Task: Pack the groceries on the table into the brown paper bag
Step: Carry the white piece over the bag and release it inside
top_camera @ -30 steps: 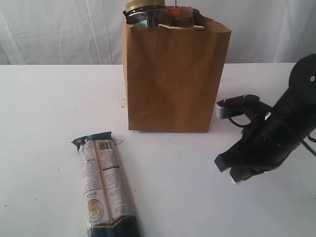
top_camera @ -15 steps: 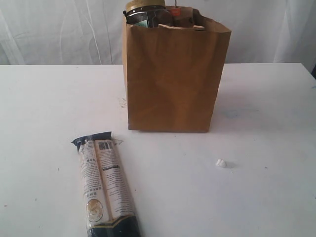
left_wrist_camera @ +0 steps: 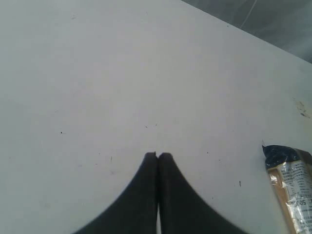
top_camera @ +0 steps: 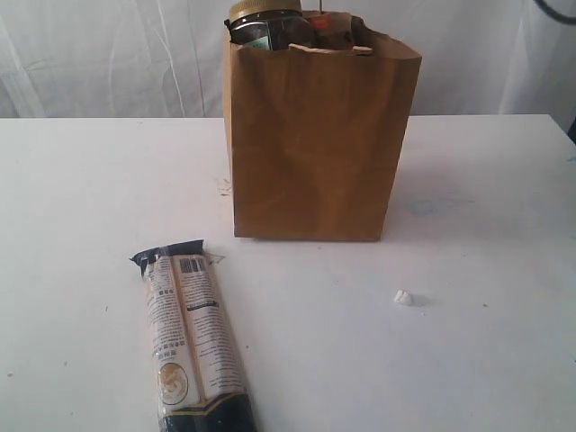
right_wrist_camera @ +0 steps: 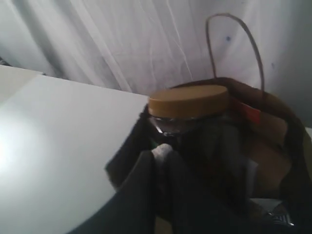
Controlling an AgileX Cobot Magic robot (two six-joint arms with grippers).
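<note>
Currently both arms' jaws together, left empty, right holding a small white thing. Long cream-black packet (top_camera: 193, 337) lower left; brown paper bag (top_camera: 315, 144) crowded (yellow-lidded jar (top_camera: 264, 18) protrudes), so forcing it in could topple bag.

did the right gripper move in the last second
Yes. The right gripper was low, right of the brown paper bag; now it is out of the exterior view, raised to the bag's mouth by the yellow-lidded clear jar.
</note>
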